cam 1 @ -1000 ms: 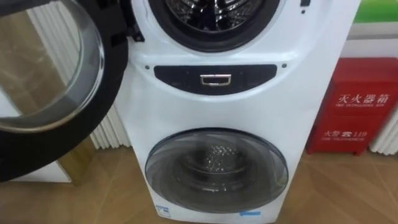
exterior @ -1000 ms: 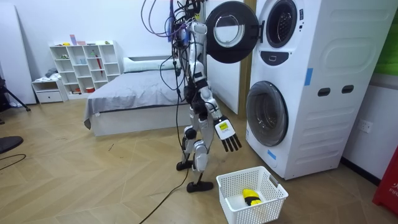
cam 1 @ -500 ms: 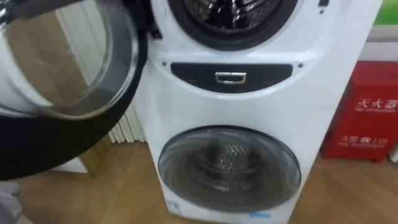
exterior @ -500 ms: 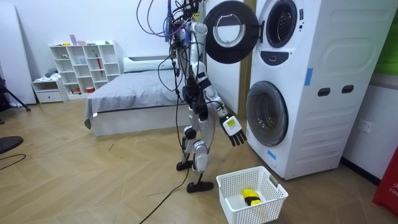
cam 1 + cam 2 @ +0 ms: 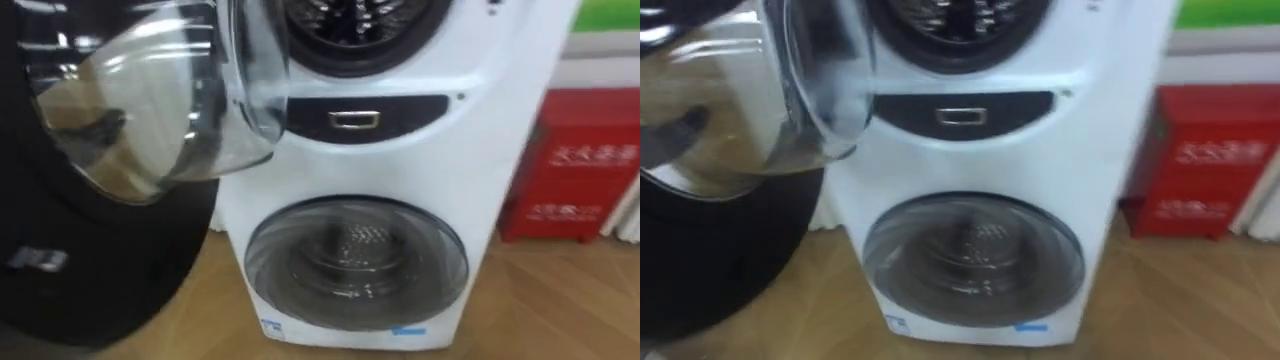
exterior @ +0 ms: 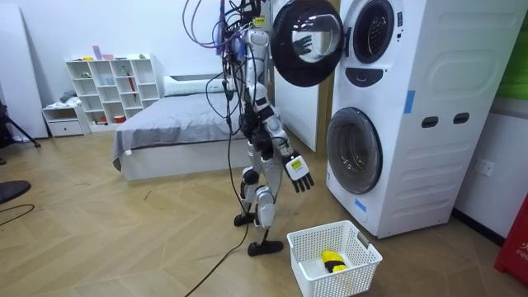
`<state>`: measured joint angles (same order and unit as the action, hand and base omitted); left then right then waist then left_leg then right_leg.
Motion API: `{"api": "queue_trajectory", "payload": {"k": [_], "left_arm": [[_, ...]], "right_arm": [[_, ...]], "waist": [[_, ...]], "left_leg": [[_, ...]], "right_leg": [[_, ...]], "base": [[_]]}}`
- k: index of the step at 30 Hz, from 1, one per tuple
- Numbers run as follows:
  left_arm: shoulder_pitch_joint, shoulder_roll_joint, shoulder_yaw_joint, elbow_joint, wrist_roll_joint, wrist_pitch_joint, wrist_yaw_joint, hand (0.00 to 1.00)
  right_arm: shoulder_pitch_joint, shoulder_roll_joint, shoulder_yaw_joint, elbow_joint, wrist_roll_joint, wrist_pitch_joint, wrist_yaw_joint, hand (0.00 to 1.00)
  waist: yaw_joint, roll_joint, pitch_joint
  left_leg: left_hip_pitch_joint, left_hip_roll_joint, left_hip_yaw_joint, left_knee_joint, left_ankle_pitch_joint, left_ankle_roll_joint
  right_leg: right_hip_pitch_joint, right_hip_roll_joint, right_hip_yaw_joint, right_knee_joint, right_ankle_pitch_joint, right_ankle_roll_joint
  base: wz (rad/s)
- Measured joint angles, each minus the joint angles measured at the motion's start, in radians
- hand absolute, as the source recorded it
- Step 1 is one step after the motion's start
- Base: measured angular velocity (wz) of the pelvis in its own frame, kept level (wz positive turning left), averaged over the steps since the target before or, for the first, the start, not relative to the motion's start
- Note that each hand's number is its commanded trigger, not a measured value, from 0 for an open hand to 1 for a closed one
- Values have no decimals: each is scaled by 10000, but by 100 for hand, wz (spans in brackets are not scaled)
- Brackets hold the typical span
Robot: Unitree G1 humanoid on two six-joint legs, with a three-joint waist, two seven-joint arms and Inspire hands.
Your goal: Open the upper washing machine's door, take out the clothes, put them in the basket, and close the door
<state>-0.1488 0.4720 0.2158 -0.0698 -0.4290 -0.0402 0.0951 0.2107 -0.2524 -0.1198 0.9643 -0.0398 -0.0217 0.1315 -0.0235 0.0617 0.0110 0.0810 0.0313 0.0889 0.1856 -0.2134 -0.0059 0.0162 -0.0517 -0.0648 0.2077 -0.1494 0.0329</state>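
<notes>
- A wooden floor (image 6: 124, 239) ran across the whole lower part of the room view.
- A white basket (image 6: 351, 279) sat on it at lower centre, with a yellow item (image 6: 332, 260) inside.
- The stacked washing machines (image 6: 412, 124) stood on the boards at the right, just beyond the basket.
- A red cabinet (image 5: 585, 165) stood on the floor at the right edge of the eye views, beside the machines.
- A bed (image 6: 173, 132) rested at centre left.
- A white shelf unit (image 6: 111, 91) stood at upper left.
</notes>
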Motion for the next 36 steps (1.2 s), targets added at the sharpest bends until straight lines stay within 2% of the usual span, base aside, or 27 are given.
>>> {"api": "queue_trajectory", "payload": {"k": [1,3,6,7,10,11,12,14,16,17,18,21,26,28,29,30,31,32,33,34,35,36], "left_arm": [[0,-46,-102,-29,65,1,-62,0],[21,-259,-732,-20,866,174,-421,0],[287,-376,-1602,12,1485,230,-935,0],[301,-378,-1757,63,1525,289,-1053,0],[283,-522,-2478,138,1651,445,-1246,0],[226,-762,-2376,169,1663,508,-1191,0],[55,-766,-2431,174,1663,647,-1217,0],[-256,-764,-2585,183,1651,788,-1235,0],[-582,-765,-2933,186,1655,821,-1263,0],[-960,-819,-3246,222,1640,835,-1330,0],[-1387,-991,-3485,396,1526,829,-1438,0],[-1915,-1363,-3642,842,1251,821,-1518,0],[-1827,-1779,-3636,1827,1281,833,-1670,0],[-1326,-1906,-3685,2343,1593,610,-1679,0],[-793,-2045,-3771,3159,1795,242,-1669,0],[-515,-2153,-3753,3646,1981,155,-1649,0],[195,-2295,-3740,4541,2320,144,-1624,0],[940,-2448,-3733,5468,2579,175,-1618,0],[1508,-2595,-3733,6636,3020,195,-1556,0],[1787,-2644,-3715,7159,3213,195,-1483,0],[2284,-2689,-3475,8187,3457,195,-1412,0],[2797,-2685,-3090,9082,3495,188,-1232,0]], "right_arm": [[-1,2,71,0,-9,60,1,0],[-78,25,309,5,-10,115,-5,0],[-178,32,623,10,-16,113,-7,0],[-209,37,666,10,-7,113,-16,0],[-661,168,1001,72,-18,118,-74,0],[-780,271,1001,78,-18,112,-65,0],[-837,314,1002,43,-50,132,-45,0],[-963,318,1011,35,-73,198,-6,0],[-1052,317,1160,35,-35,237,23,0],[-1108,317,1299,38,-39,237,26,0],[-1135,327,1407,40,-39,235,24,0],[-1114,430,1441,43,-35,238,19,0],[-1036,535,1371,99,231,366,-15,0],[-1018,559,1373,126,403,363,-63,0],[-1011,562,1377,254,553,360,-93,0],[-1011,574,1382,327,655,359,-112,0],[-1005,633,1376,473,961,338,-188,0],[-959,686,1371,554,1324,330,-228,0],[-943,750,1356,787,1635,268,-273,0],[-926,804,1346,905,1752,238,-290,0],[-895,958,1304,1119,2050,229,-330,0],[-866,1118,1237,1356,2418,215,-331,0]], "waist": [[7,-41,-1],[-11,-230,-86],[-64,-387,-109],[-98,-390,-111],[-540,-352,-74],[-634,-312,-52],[-638,-238,-55],[-723,-143,-6],[-834,-111,-21],[-881,-117,-17],[-895,-115,-17],[-956,-99,9],[-1152,-102,17],[-1138,-133,22],[-1090,-211,12],[-1050,-205,-15],[-996,-227,-61],[-900,-250,-71],[-806,-349,-61],[-792,-417,-66],[-723,-587,-100],[-594,-804,-96]], "left_leg": [[-1,5,54,5,1,1],[25,14,193,8,1,2],[345,25,402,-88,0,2],[396,27,445,-119,-1,2],[439,30,500,-218,-1,2],[435,35,567,-217,-2,2],[373,44,632,-217,-3,2],[324,44,634,-222,-3,3],[333,51,634,-219,-3,3],[341,57,636,-218,-3,4],[362,58,662,-217,-2,4],[488,88,928,-226,-2,4],[495,113,1026,-227,-2,4],[503,119,1030,-234,-2,3],[598,123,1031,-235,-2,3],[661,130,1020,-238,-2,3],[750,146,1008,-235,-2,3],[829,172,1006,-238,-4,0],[852,192,1008,-237,-4,0],[846,205,1012,-240,-6,-3],[874,262,995,-254,-11,-12],[883,335,976,-277,-30,-44]], "right_leg": [[-21,1,37,-5,0,0],[-12,2,84,5,4,-5],[189,10,94,-53,15,-15],[219,10,99,-67,15,-14],[175,17,96,-69,27,-13],[88,20,96,-68,32,-11],[7,25,96,-31,36,-15],[-8,29,101,-21,50,-15],[31,40,109,-19,50,-15],[39,44,117,-21,56,-24],[43,53,165,-22,67,-34],[37,110,424,-24,84,-38],[-92,194,735,-37,100,-64],[-132,212,795,-31,101,-66],[-91,226,833,-10,101,-66],[-45,237,813,-16,101,-67],[37,256,754,-30,100,-69],[67,280,613,-37,100,-75],[86,285,486,-48,99,-94],[87,287,381,-49,93,-104],[90,327,286,-54,91,-108],[88,395,275,-85,104,-129]], "base": [[-20],[-23],[-24],[-15],[-5],[-8],[-6],[2],[0],[-6],[-9],[-27],[-23],[-18],[-22],[-35],[-37],[-34],[-13],[6],[10],[6]]}}
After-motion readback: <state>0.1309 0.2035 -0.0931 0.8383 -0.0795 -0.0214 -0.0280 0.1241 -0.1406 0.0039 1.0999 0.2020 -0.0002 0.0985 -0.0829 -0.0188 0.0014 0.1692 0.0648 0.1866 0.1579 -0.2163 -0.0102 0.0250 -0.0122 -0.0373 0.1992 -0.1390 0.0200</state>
